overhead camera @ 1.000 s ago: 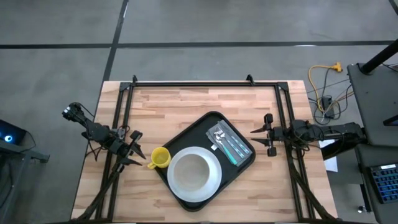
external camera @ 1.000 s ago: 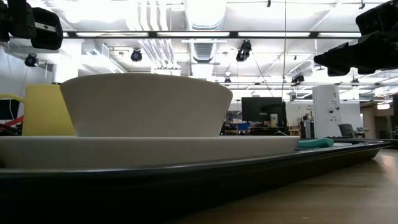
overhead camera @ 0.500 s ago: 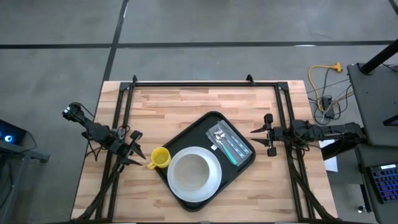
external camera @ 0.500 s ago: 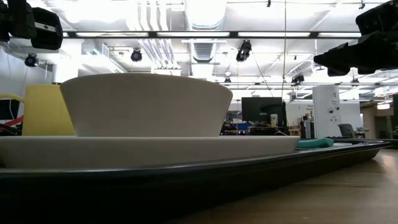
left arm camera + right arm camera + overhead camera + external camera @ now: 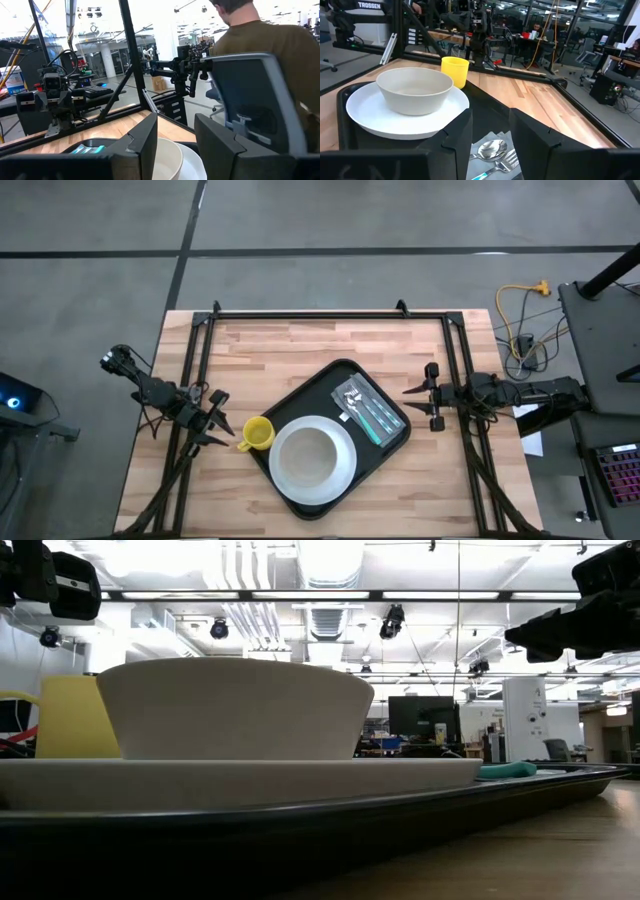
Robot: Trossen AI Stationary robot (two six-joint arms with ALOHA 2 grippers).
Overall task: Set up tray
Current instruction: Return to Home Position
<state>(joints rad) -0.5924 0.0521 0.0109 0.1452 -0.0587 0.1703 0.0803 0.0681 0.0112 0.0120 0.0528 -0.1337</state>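
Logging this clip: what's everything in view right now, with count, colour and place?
table: one, light wood, under everything
tray: one, black, mid-table, set at an angle
plate: one, white, on the tray
bowl: one, off-white, on the plate
cup: one, yellow, at the tray's left corner
napkin: one, grey, on the tray beside the plate
spoon: one, silvery head, on the napkin
fork: one, silvery head, next to the spoon
person: one, brown top, beyond the table
chair: one, grey, at the person's back
left gripper: open, empty, left of the cup
right gripper: open, empty, right of the tray
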